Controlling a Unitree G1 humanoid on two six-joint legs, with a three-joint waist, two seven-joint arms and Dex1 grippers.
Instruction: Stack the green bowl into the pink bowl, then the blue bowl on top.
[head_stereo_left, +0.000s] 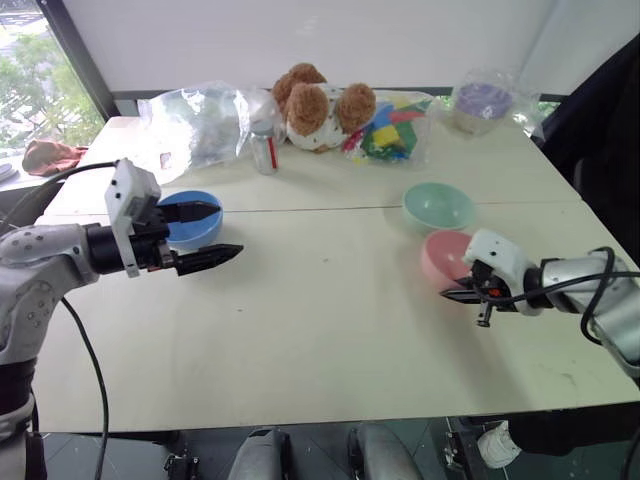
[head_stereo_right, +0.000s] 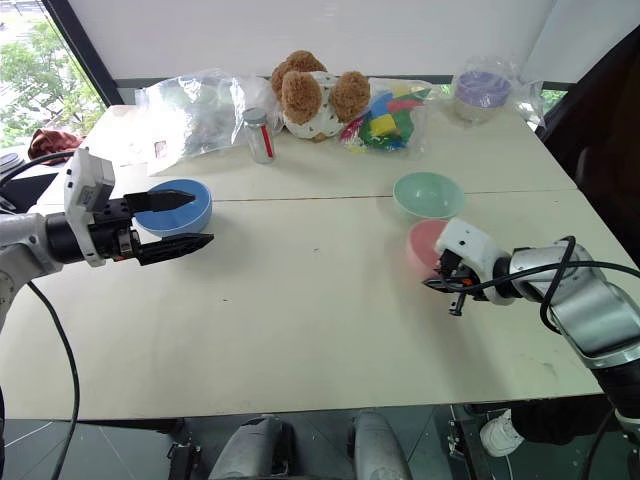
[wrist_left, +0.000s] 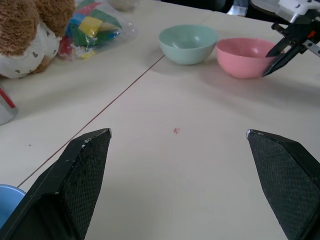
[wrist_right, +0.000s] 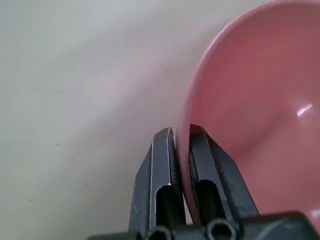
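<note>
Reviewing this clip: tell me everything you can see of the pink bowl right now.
The pink bowl is small, round, salmon-pink, smooth and glossy like plastic, plain and empty. It sits upright on the pale table, on the robot's right, next to the green bowl, which stands just beyond it; whether they touch is unclear. The right gripper is shut on its rim, with one of its fingers inside the bowl and the other outside.

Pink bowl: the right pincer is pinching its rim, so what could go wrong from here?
The right pincer is shut on only a thin edge of the pink bowl, so the bowl may tip or slip if lifted. The green bowl stands just beside it and could get bumped.
</note>
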